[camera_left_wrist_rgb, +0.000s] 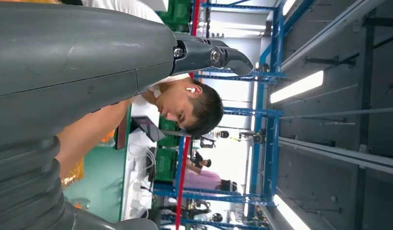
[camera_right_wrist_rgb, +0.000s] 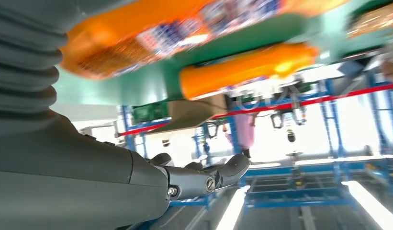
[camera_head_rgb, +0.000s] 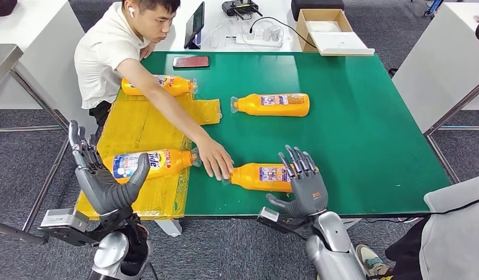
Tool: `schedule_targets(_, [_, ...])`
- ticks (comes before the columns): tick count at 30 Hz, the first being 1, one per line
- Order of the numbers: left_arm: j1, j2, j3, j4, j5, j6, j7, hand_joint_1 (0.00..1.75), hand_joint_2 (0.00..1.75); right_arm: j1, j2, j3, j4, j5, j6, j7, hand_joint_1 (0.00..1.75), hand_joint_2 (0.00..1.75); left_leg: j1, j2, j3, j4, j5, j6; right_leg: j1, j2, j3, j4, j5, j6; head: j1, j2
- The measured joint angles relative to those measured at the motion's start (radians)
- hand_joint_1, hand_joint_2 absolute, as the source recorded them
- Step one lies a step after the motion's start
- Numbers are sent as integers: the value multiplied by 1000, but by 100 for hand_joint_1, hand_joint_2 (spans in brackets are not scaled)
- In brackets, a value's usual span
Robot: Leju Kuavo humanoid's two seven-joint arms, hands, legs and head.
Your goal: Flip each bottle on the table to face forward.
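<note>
Four orange bottles lie flat on the table; both robot hands open, holding nothing.

The near bottle (camera_head_rgb: pixel 257 177), just beyond the right robot hand (camera_head_rgb: pixel 301 184), is likely smooth, slippery plastic; grip mid-body. A person's hand (camera_head_rgb: pixel 215 158) touches its cap. Left robot hand (camera_head_rgb: pixel 105 175) hovers near-left.

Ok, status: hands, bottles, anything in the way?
Left hand and right hand open, holding nothing. Four bottles lying flat; nearest bottle just beyond right hand. Person's hand on its cap end, in the way.
</note>
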Motion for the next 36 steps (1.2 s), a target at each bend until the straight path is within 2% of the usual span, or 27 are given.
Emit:
schedule_targets(4, [3,-6,-1,0,-16,11,0,0,175,-58,-2,-43,72,25,0,45,0,175,0,0,0,0,0,0,0,0,0,0,0,0,0,0])
schedule_targets(9, [3,-7,-10,0,-17,13,0,0,175,-123,-13,-51,189,37,0,137,0,175,1,1,0,0,0,0,1,0,-1,0,0,0,0,0])
schedule_targets(15, [3,-7,-18,0,-17,13,0,0,175,-150,-24,-51,257,38,0,156,0,175,0,1,0,0,0,0,0,0,-1,0,0,0,0,0])
schedule_targets(20, [2,-7,-23,4,-13,10,0,0,175,-179,-30,-50,322,24,4,216,0,175,0,0,0,0,0,0,0,0,-1,0,0,0,0,0])
schedule_targets(24, [-1,-7,-27,20,16,0,9,0,175,-206,-37,-42,387,-6,68,276,0,175,1,0,0,0,0,0,0,0,-1,0,0,0,0,0])
schedule_targets(28, [-6,-7,-33,38,37,-19,25,0,175,-236,-39,-27,428,-42,158,292,0,175,1,3,2,0,0,0,1,1,0,0,0,0,0,0])
schedule_targets(33, [-14,-7,-43,51,40,-33,37,0,175,-263,-41,0,462,-37,191,325,0,175,1,4,5,0,0,0,1,1,3,0,0,0,0,0])
schedule_targets(34, [-16,-7,-45,53,41,-37,40,0,175,-269,-41,8,468,-30,198,340,35,175,1,5,6,0,0,0,1,1,3,0,0,0,0,0])
schedule_targets(36, [-19,-6,-50,56,43,-48,49,0,175,-280,-43,24,479,-23,218,367,121,175,1,6,8,0,0,0,1,1,5,-1,0,0,0,0])
